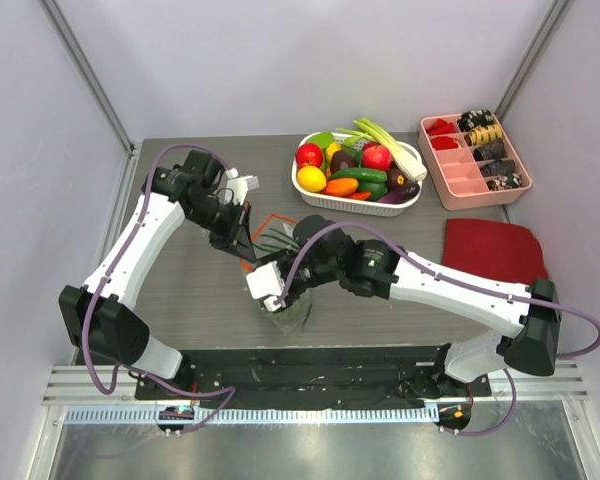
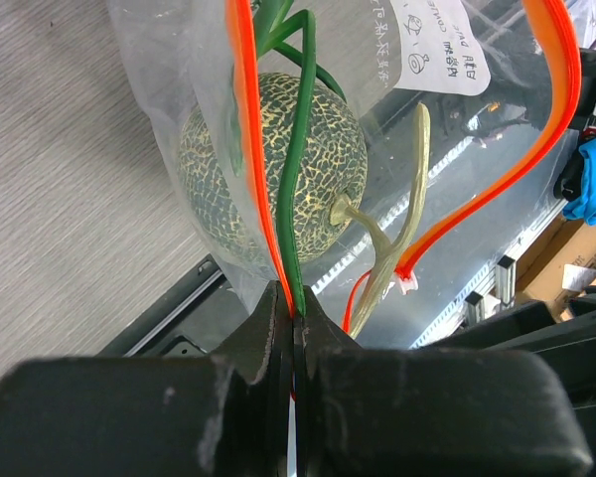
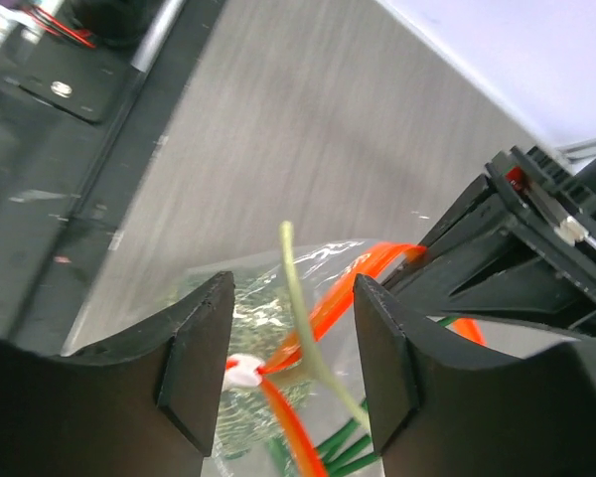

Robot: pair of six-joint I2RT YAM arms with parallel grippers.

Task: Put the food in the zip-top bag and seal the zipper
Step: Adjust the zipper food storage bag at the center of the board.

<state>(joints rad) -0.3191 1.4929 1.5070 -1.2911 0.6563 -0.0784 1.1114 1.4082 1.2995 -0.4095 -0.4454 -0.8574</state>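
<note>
The clear zip-top bag (image 2: 209,60) stands open near the table's front middle, under my right gripper in the top view (image 1: 298,312). A round grey-green netted head (image 2: 278,164) with long green stems and a pale stalk (image 2: 402,219) sits inside it. My left gripper (image 2: 296,298) is shut on the orange-red zipper strip (image 2: 246,119) together with a green stem; in the top view it (image 1: 242,243) is at the bag's left edge. My right gripper (image 3: 293,348) is open, its jaws on either side of the zipper's white end piece (image 3: 243,370) and the pale stalk (image 3: 308,318).
A white basket (image 1: 310,192) of toy produce stands at the back middle. A pink divided tray (image 1: 450,185) is at the back right, with a dark red cloth (image 1: 495,250) in front of it. The table's black front rail (image 1: 310,365) lies just in front of the bag.
</note>
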